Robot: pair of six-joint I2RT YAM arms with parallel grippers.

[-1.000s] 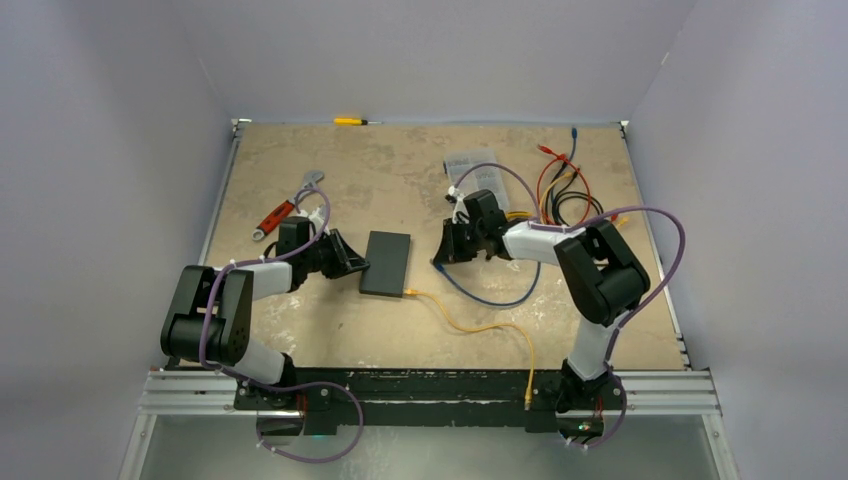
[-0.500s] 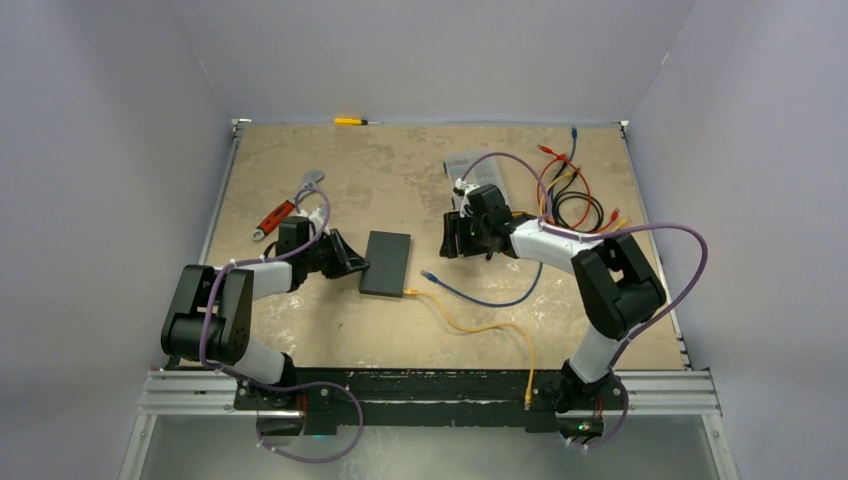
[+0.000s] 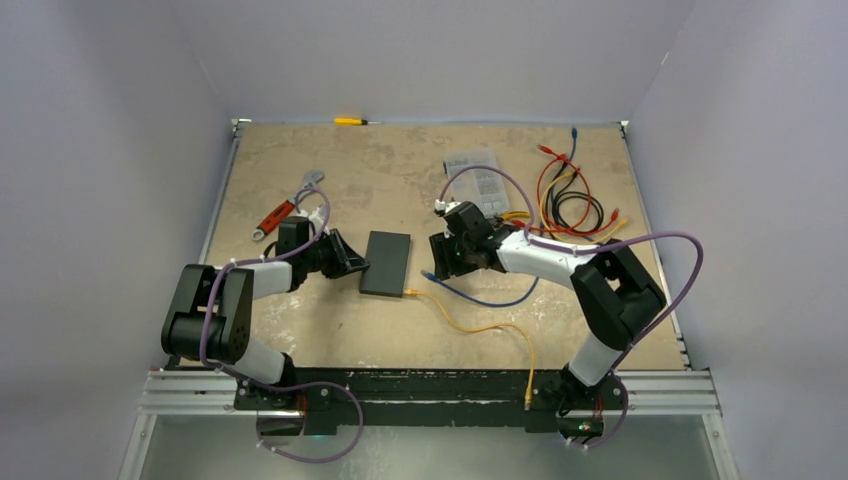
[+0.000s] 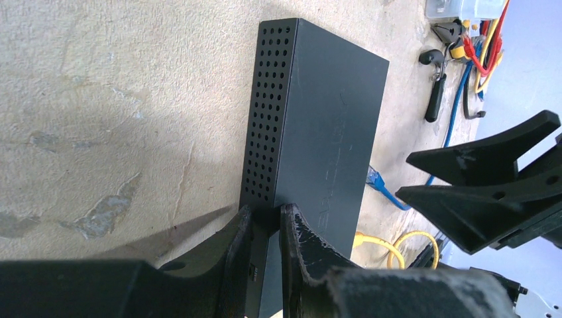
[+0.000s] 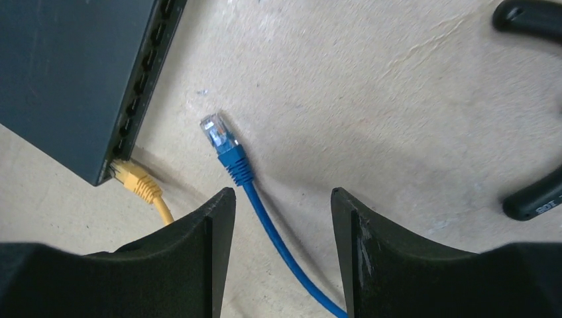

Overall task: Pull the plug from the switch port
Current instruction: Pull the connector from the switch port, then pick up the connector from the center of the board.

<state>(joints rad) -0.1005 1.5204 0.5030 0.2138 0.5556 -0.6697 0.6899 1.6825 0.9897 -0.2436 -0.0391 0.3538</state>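
1. The switch (image 3: 386,262) lies flat on the table (image 3: 300,180) between the two arms. Its port row is turned toward the right arm.
2. The left gripper (image 4: 265,215) is closed on the switch's edge, near the middle of its left side. This hold is best kept firm, so that the box is not dragged when a cable is pulled.
3. The right gripper (image 5: 281,195) is open and holds nothing. It hangs over the blue plug (image 5: 222,146), which lies free on the table, just beside the ports and outside them.
4. The yellow plug (image 5: 136,177) is seated in the end port, at the switch's corner. The step in hand is judged to be its removal.
5. The right gripper should be brought across to the yellow plug. The fingers should be set on either side of the plug body, not on the thin cable behind it.
6. The plug's latch tab cannot be made out, so it should be assumed that it must be pressed before any pull.
7. The pull should be made straight out along the port's line, away from the switch, without twisting.
8. The blue cable runs between the open fingers and should be kept out of the grip.
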